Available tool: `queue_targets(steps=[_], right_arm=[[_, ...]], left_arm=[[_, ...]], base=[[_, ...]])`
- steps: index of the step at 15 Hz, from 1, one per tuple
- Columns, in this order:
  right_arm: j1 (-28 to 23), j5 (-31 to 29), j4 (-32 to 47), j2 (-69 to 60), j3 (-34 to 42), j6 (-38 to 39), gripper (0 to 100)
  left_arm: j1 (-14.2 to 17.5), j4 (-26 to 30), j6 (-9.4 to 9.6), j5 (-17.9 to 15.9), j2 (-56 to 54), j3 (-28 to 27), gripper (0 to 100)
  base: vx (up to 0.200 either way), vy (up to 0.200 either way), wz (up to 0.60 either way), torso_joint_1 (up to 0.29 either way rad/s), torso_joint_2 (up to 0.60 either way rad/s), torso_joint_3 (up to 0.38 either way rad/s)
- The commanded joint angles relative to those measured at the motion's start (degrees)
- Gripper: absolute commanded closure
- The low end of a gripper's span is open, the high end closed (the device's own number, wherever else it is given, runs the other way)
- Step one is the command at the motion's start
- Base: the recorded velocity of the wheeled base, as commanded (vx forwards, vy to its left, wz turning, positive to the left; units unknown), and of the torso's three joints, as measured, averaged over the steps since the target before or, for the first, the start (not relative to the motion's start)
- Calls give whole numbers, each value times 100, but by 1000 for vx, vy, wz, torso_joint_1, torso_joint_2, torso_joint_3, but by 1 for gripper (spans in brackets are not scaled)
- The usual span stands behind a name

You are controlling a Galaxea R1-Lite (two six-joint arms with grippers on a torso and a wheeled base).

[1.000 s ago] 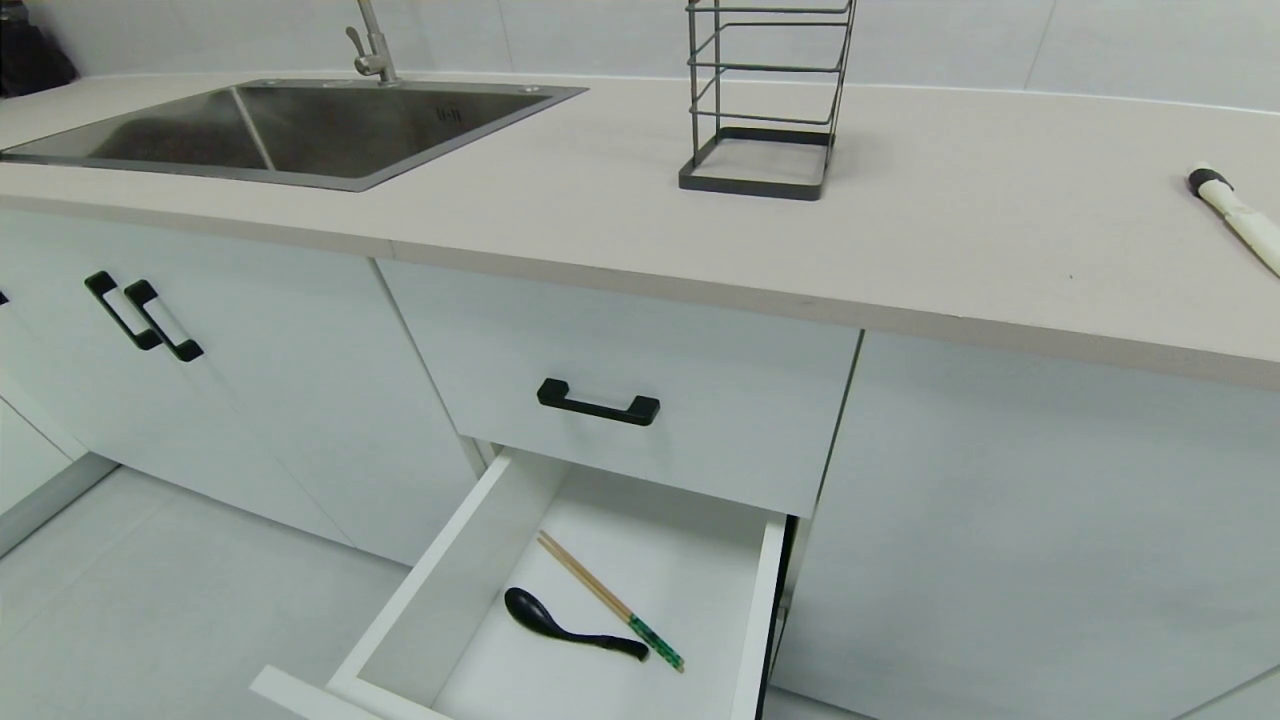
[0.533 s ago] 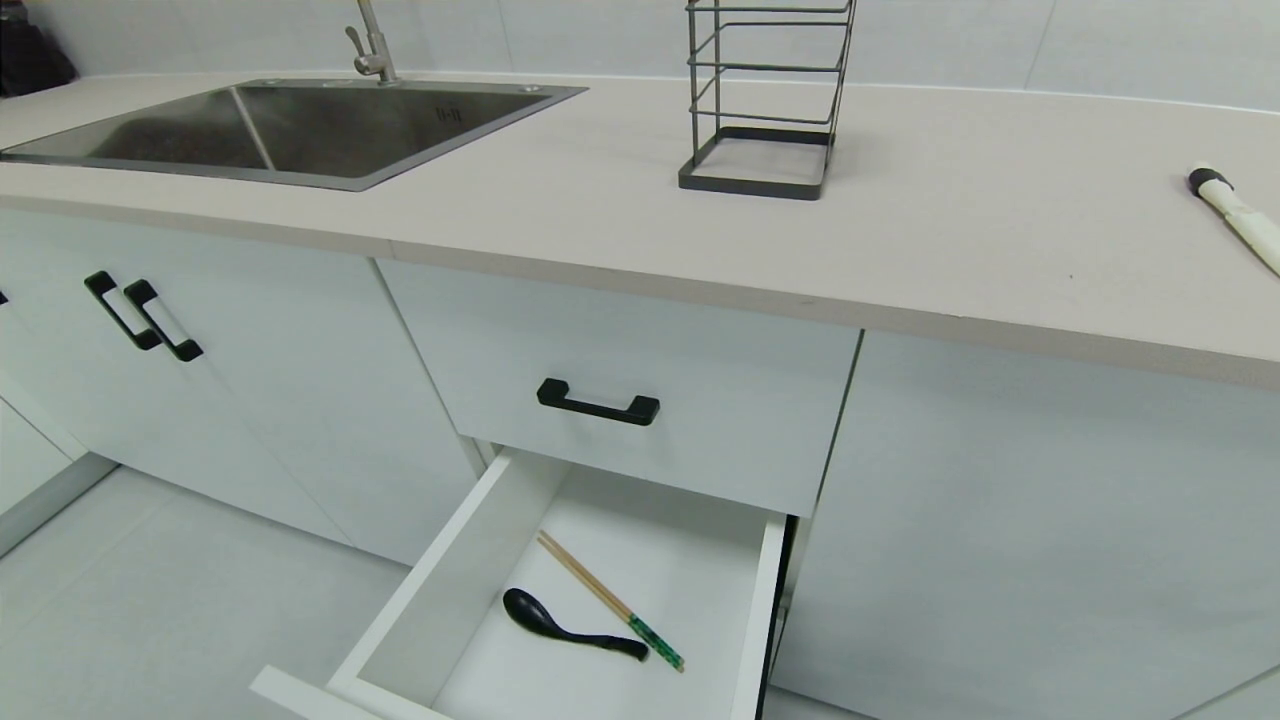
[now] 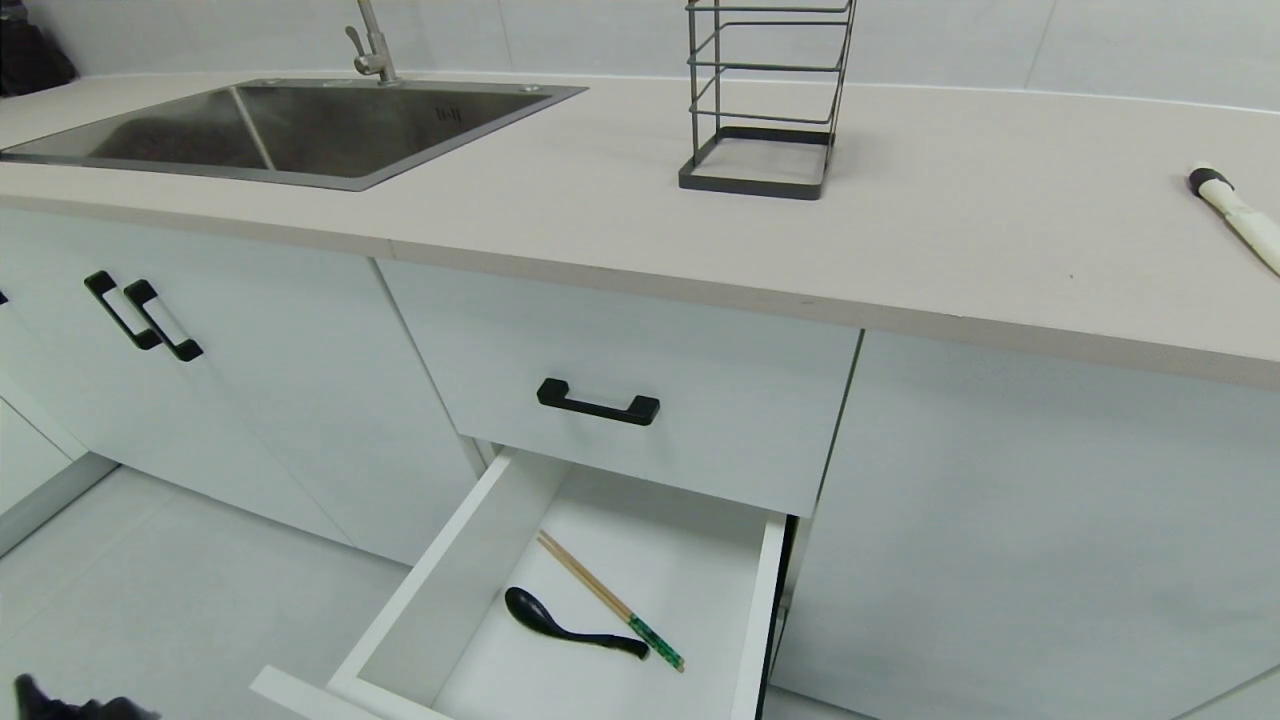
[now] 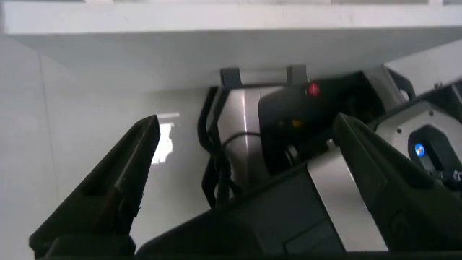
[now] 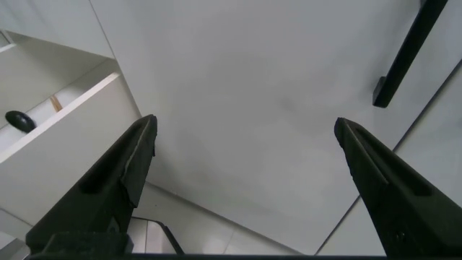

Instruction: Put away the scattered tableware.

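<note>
A black spoon (image 3: 570, 626) and a pair of wooden chopsticks (image 3: 608, 599) with green tips lie inside the pulled-out lower drawer (image 3: 455, 575). A white utensil with a black band (image 3: 1236, 215) lies on the counter at the far right. My right gripper (image 5: 245, 124) is open and empty beside the drawer's right side, facing the white cabinet door; the spoon's bowl (image 5: 20, 120) shows past the drawer wall. My left gripper (image 4: 245, 124) is open and empty, low under a white panel with a black handle (image 4: 263, 73). A dark part of my left arm (image 3: 60, 705) pokes in at the head view's bottom left corner.
A black wire rack (image 3: 765, 110) stands on the beige counter (image 3: 980, 230), with a steel sink (image 3: 290, 125) and tap at the left. The upper drawer with its black handle (image 3: 598, 403) is closed. Cabinet doors with black handles (image 3: 143, 316) flank the drawers.
A dark part of my left arm has come into the head view's bottom left corner. The drawer, spoon and chopsticks have not moved.
</note>
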Motion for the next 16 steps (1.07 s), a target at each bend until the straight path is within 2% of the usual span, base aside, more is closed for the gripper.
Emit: queue_targets(steps=[1,4,5,6,8,12,13,16], right_arm=[[4,3,-1,11,0,6,0],[4,12,-1,11,0,33,0],[4,12,-1,11,0,33,0],[4,12,-1,11,0,33,0],[4,12,-1,11,0,33,0],[4,12,-1,11,0,24,0],[4,12,-1,11,0,24,0],[4,12,-1,11,0,33,0]], left_arm=[[-194,-65,7,0,964,-84,0],[-325,-909,297,405,2309,-137,0],[-545,-1049,253,440,2441,-145,0],[-695,-1102,191,545,2467,-163,0],[-765,-1102,51,941,2590,-312,0],[-1152,-1102,-591,1134,2617,-567,0],[-1204,-1102,-661,1187,2678,-594,0],[-1239,-1111,-661,1204,2757,-602,0]], base=[[0,0,0,0,0,0],[0,0,0,0,0,0],[0,0,0,0,0,0],[0,0,0,0,0,0],[0,0,0,0,0,0],[0,0,0,0,0,0],[0,0,0,0,0,0],[0,0,0,0,0,0]])
